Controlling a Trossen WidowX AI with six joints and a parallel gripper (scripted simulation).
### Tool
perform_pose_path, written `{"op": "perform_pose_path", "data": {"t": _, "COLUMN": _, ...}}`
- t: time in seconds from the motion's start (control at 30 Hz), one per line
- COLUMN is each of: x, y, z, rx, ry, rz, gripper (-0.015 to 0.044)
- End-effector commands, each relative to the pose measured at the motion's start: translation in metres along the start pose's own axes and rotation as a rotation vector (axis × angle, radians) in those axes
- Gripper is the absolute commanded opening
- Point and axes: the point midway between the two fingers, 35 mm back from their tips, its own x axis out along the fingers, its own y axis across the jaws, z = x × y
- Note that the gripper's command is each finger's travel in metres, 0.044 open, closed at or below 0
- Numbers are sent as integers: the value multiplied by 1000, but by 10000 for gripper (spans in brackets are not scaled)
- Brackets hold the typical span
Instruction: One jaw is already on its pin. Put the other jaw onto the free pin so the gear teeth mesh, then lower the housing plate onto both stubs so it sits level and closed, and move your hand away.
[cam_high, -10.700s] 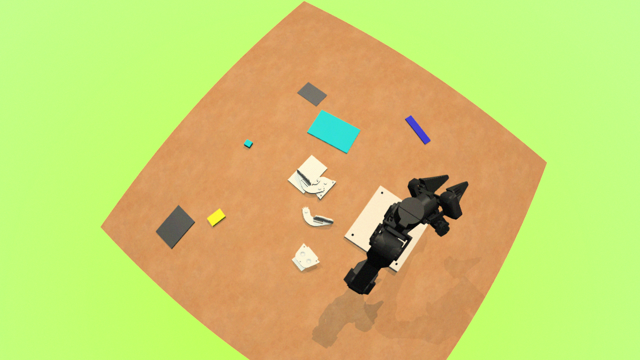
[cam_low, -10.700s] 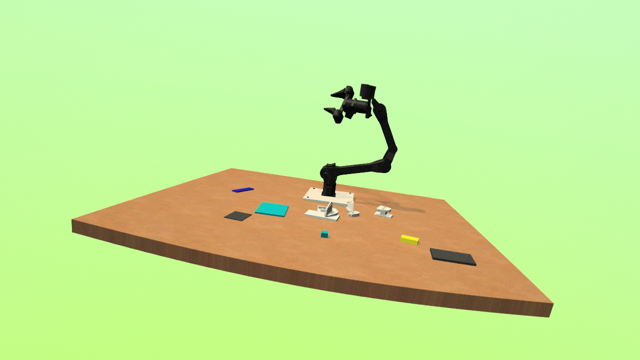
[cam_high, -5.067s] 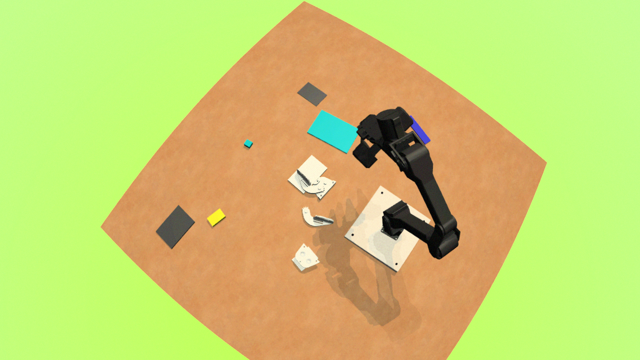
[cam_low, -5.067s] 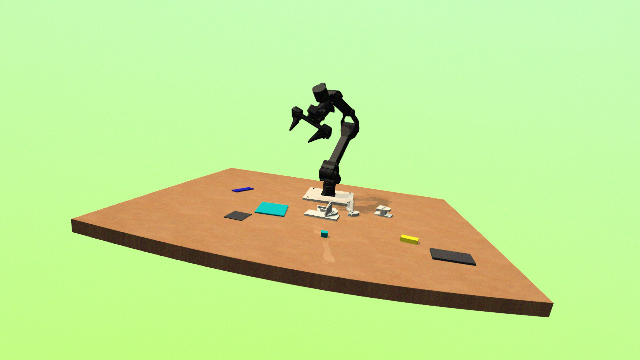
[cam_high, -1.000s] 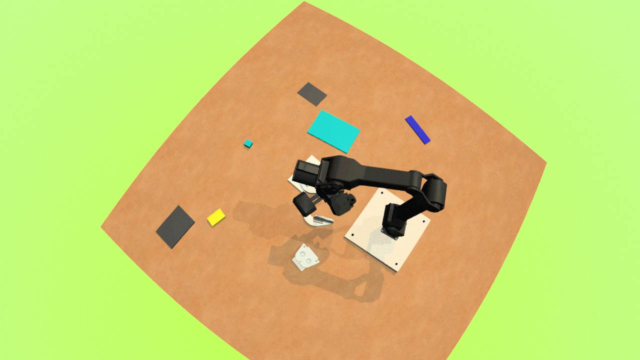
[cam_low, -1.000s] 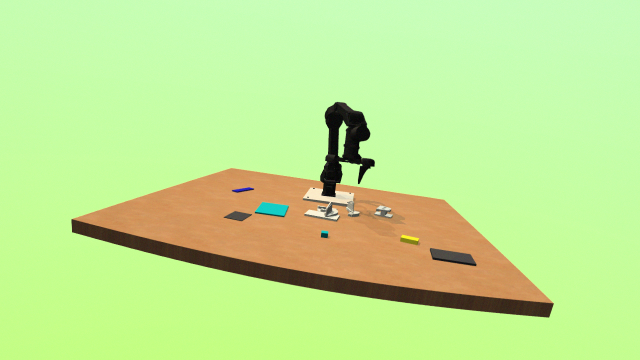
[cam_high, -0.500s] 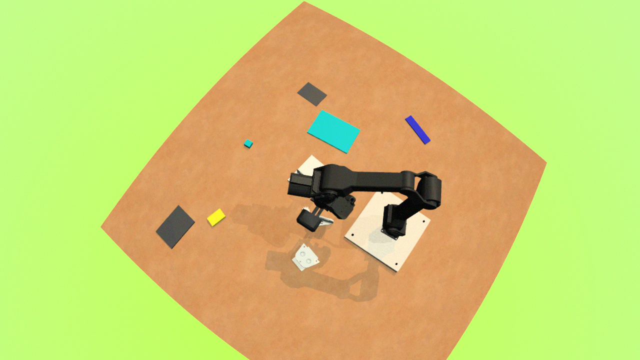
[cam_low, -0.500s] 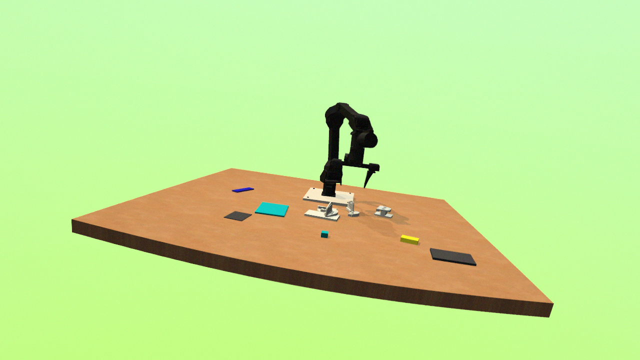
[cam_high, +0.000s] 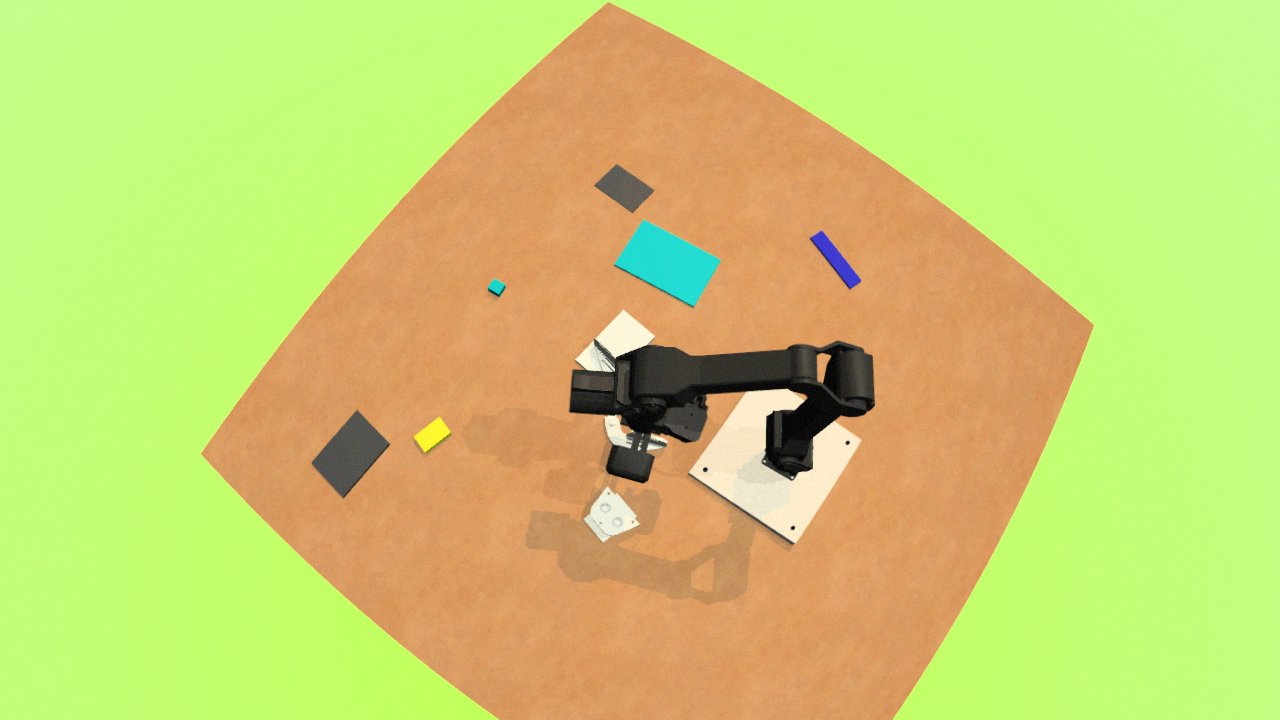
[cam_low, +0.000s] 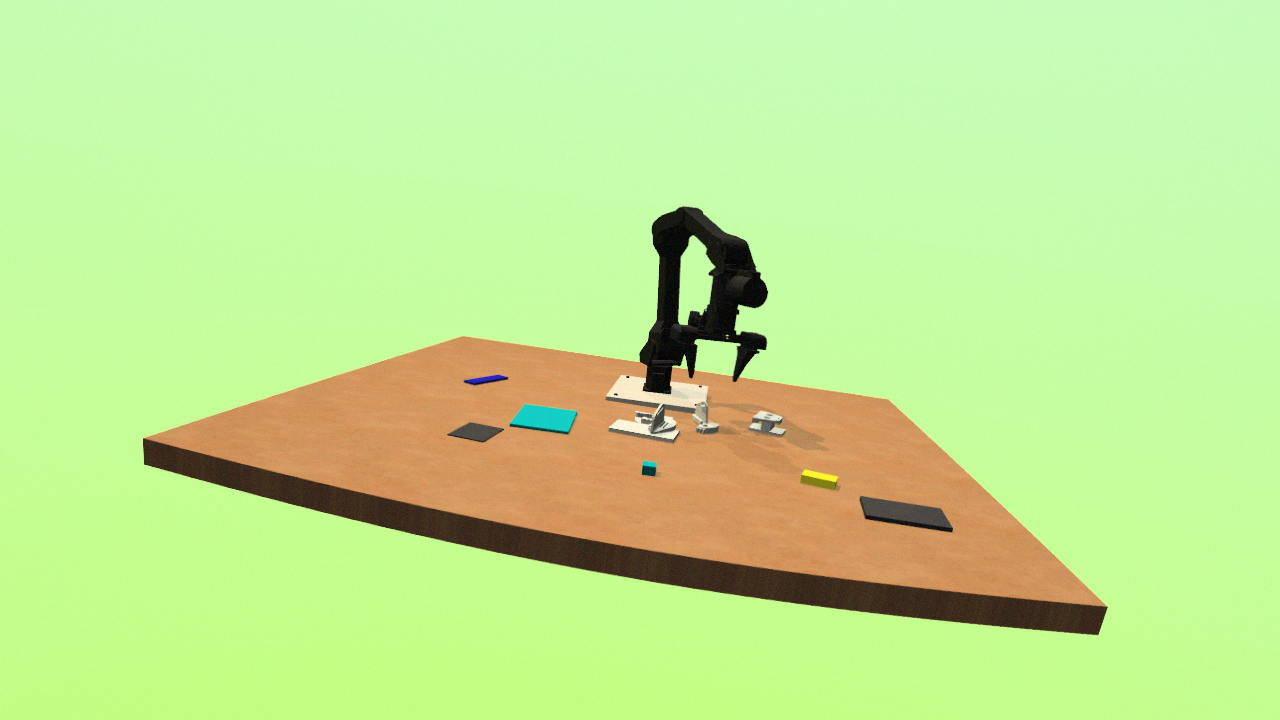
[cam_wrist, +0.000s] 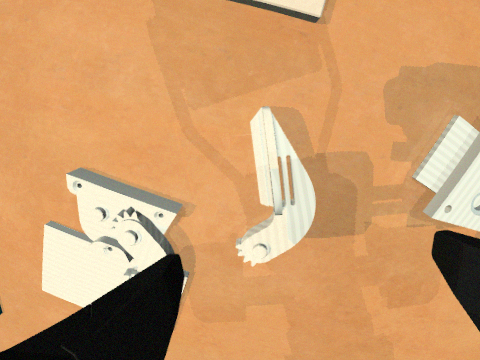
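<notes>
My gripper (cam_low: 713, 377) (cam_wrist: 307, 246) is open and empty, raised above the table; its fingertips are hidden in the top view. The loose white jaw (cam_high: 615, 432) (cam_low: 707, 428) (cam_wrist: 301, 215) lies on the table, its toothed end toward the bottom of the wrist view, between my fingers' lines. The white base (cam_high: 626, 330) (cam_low: 626, 429) (cam_wrist: 65, 270) carries the mounted jaw (cam_low: 663, 422) (cam_wrist: 152, 244); the free pin (cam_wrist: 101, 214) stands beside it. My left finger hides part of both in the wrist view. The housing plate (cam_high: 618, 507) (cam_low: 766, 417) (cam_wrist: 462, 215) lies apart, cut off at the wrist view's right edge.
The arm's white mounting plate (cam_high: 742, 483) (cam_low: 626, 391) is near the loose jaw. A cyan panel (cam_high: 667, 263) (cam_low: 543, 419), cyan cube (cam_high: 496, 287) (cam_low: 648, 468), yellow block (cam_high: 432, 434) (cam_low: 819, 480), blue bar (cam_high: 835, 259) (cam_low: 486, 379) and two dark panels lie farther out.
</notes>
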Motion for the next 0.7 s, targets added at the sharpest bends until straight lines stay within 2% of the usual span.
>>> {"op": "perform_pose_path", "data": {"t": 0.0, "x": 3, "y": -1, "z": 1, "rx": -18, "ry": -10, "rz": -3, "gripper": 440}}
{"op": "perform_pose_path", "data": {"t": 0.17, "x": 40, "y": -1, "z": 2, "rx": -18, "ry": -10, "rz": -3, "gripper": 440}}
{"op": "perform_pose_path", "data": {"t": 0.67, "x": 54, "y": -2, "z": 1, "rx": -18, "ry": -10, "rz": -3, "gripper": 440}}
